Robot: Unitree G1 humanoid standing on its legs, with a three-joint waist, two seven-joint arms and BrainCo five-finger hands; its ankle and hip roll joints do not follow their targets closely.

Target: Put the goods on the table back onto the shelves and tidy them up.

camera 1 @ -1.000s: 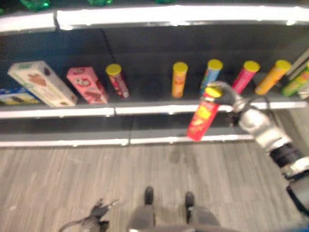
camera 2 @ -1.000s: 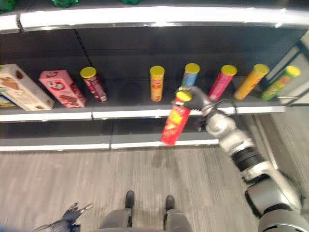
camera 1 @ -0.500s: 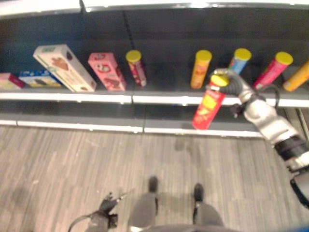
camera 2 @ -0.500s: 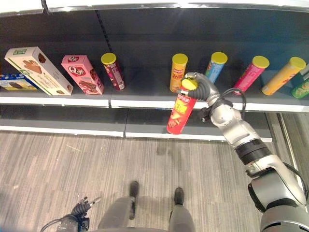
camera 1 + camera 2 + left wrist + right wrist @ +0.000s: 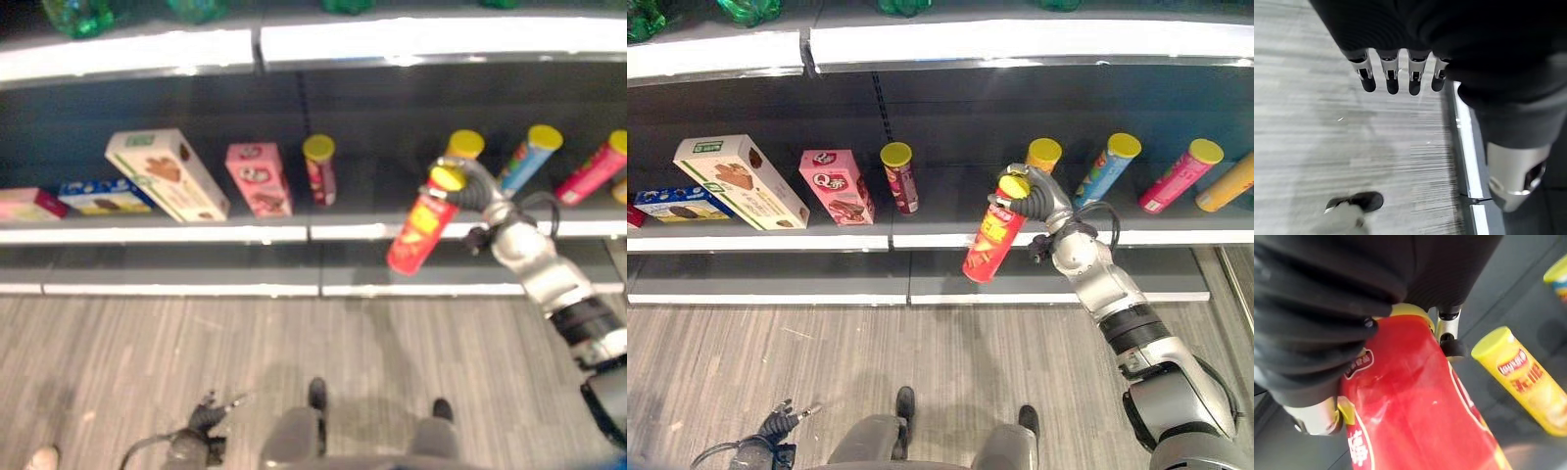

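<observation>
A red chip can [image 5: 991,235] with a yellow lid hangs tilted in front of the middle shelf [image 5: 921,238]. My right hand [image 5: 1043,201] is shut round its top end. In the right wrist view the red chip can [image 5: 1420,421] sits under the fingers. A yellow can [image 5: 1520,377] stands on the shelf just behind it. My left hand [image 5: 1396,73] hangs low over the floor at my left side, fingers straight and holding nothing.
On the same shelf stand a maroon can [image 5: 899,176], a pink box [image 5: 835,186], a white-green box [image 5: 740,181], a blue box [image 5: 671,203], and blue [image 5: 1107,168], pink [image 5: 1181,176] and orange [image 5: 1229,181] cans. Green bottles [image 5: 745,10] sit on the shelf above. A person's light shoe [image 5: 41,457] is on the floor.
The camera has turned left, so the shelf goods sit further right in the picture. My right hand with the red can has shifted left along the shelf, now before the yellow can.
</observation>
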